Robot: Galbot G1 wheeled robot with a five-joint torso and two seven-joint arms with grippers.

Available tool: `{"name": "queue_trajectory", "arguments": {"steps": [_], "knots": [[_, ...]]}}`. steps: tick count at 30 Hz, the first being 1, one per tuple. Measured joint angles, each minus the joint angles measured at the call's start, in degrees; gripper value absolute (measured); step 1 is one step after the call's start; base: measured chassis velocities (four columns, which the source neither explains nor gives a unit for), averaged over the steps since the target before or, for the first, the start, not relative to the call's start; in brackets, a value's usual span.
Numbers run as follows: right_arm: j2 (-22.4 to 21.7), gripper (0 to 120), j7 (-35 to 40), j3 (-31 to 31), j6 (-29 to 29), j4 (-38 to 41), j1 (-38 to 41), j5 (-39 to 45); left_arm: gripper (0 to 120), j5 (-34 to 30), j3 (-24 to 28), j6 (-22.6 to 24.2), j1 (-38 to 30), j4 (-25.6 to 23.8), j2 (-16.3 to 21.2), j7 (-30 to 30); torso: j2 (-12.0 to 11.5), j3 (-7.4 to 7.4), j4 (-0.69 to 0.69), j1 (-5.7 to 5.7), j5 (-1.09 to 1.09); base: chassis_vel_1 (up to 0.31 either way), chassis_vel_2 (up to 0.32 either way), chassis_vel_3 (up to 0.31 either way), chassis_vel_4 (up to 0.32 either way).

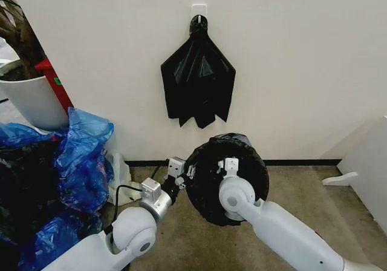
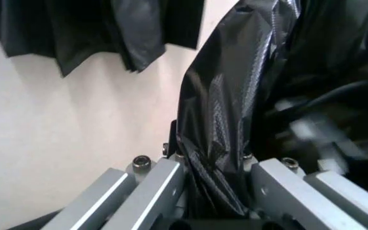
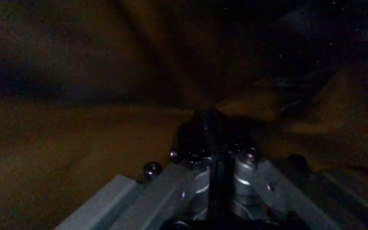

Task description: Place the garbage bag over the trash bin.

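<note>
Both arms are up front at the round trash bin (image 1: 227,180), which sits on the floor by the wall and is covered by the glossy black garbage bag (image 1: 205,189); none of the bin's white surface shows. The left gripper (image 1: 183,175) is at the bag's left edge, and its wrist view tells it plainly: a fold of the black film (image 2: 219,143) runs down between the two metal fingers (image 2: 155,191), which stand a little apart with the plastic pinched in the narrow gap. The right gripper (image 1: 227,169) reaches in over the top of the bag-covered opening. Its wrist view is dark, inside the bag, and the fingers (image 3: 197,177) are drawn almost together, only a thin dark slit between them, holding nothing.

On the wall above, a bundle of black bags (image 1: 198,80) hangs from a white hook (image 1: 198,9). Off to the left lie blue plastic bags (image 1: 78,156), with a white planter pot (image 1: 33,101) behind them.
</note>
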Motion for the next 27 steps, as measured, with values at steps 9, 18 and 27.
{"name": "queue_trajectory", "arguments": {"steps": [9,18,27], "knots": [[-1.78,0,2.52,-3.25,0.36,8.37,0.19,3.62,1,-0.51,0.13,0.34,-1.07,3.23,-1.37,-1.91,0.00,0.00,0.00,0.00,0.00,0.000,0.000,0.000,0.000],[-2.49,0,2.92,-0.93,0.37,6.97,-0.56,3.91,1,0.08,-1.35,0.40,0.16,1.89,-0.53,-2.04,0.00,0.00,0.01,0.00,0.00,0.000,0.000,0.000,0.000],[-2.07,0,2.21,2.13,0.55,2.95,-1.47,3.57,1,0.56,-1.91,0.37,1.13,-0.25,0.29,-1.72,0.00,0.00,0.01,0.00,0.00,0.000,0.000,0.000,0.000]]}}
